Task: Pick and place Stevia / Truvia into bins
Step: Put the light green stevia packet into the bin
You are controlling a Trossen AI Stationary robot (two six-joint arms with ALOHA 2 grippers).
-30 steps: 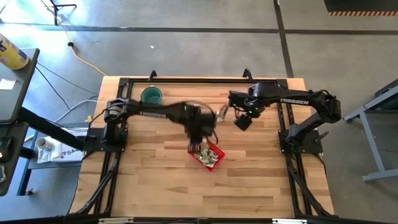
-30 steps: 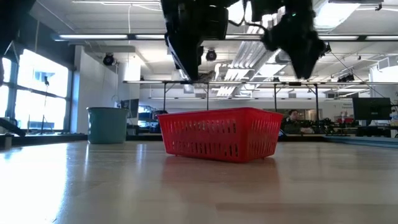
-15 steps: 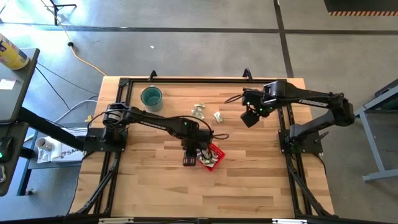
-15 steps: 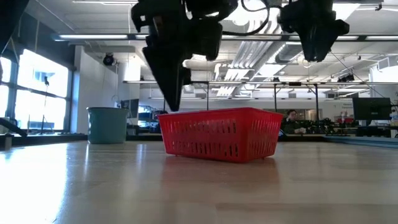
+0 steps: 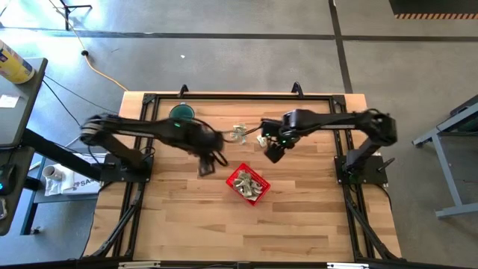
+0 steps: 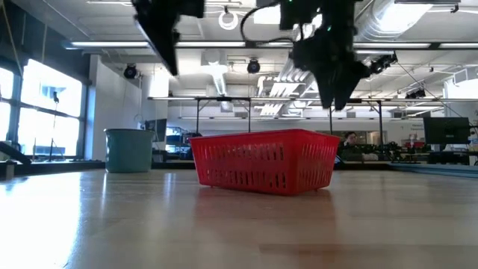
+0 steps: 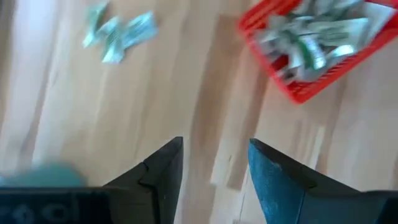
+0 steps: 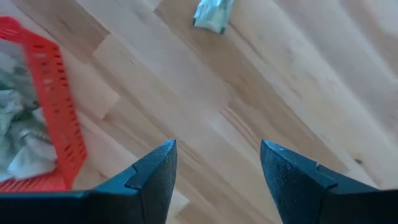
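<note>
Grey concrete floor [image 5: 224, 60] spreads beyond the wooden table [image 5: 299, 217], a yellow cable [image 5: 101, 71] snaking across it. Across the room, bright windows [image 6: 45, 112], ceiling strip lights [image 6: 112, 45] and distant workbenches [image 6: 418, 161] glow.

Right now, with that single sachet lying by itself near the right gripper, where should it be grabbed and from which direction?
Likely from straight above: the lone sachet lies flat on the table, offering no raised side. Pinch across its narrow width with the open right gripper, fingers pressing down to the wood at its long edges.
</note>
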